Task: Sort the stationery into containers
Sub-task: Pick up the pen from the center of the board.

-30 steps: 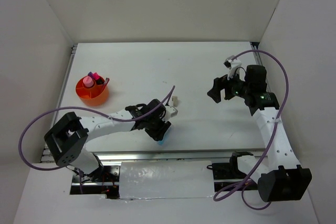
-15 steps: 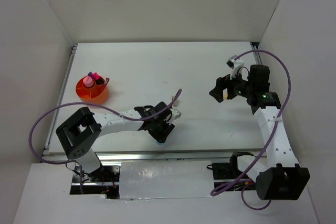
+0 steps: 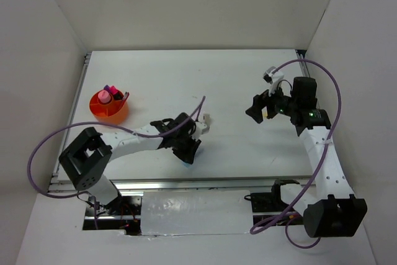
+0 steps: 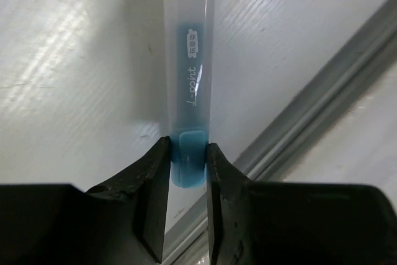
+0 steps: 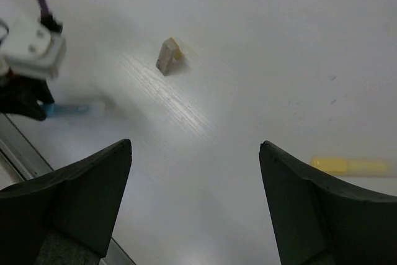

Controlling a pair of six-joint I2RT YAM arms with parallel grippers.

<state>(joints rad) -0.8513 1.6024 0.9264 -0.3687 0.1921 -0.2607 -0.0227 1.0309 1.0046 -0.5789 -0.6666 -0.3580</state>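
1. My left gripper (image 4: 188,169) is closed tight on the light blue highlighter (image 4: 189,79). Both fingers pinch its darker blue end, and the clear body with its printed lettering sticks straight out ahead of the jaws.
2. Beneath it is the white table (image 4: 74,60), with the highlighter's shadow falling to the left. I cannot tell whether the highlighter rests on the surface or sits just off it.
3. The metal rail (image 4: 310,116) at the table's near edge runs diagonally just beside the grasp.
4. In the top view the left arm reaches along the near edge. Its gripper sits close to the front rail, and the highlighter is mostly hidden underneath it.
5. My right gripper (image 5: 195,147) is spread wide and has hold of nothing. It hangs above the right half of the table.
6. Its wrist camera shows the tiny beige block (image 5: 167,56) lying alone on the surface.
7. A yellow highlighter (image 5: 347,166) lies flat at the right edge of that view, well apart from the block.
8. The orange cup (image 3: 109,111) stands at the far left of the table, well apart from both grippers. A pink-topped piece (image 3: 105,96) and some darker ones stand in it, too small for me to tell apart.
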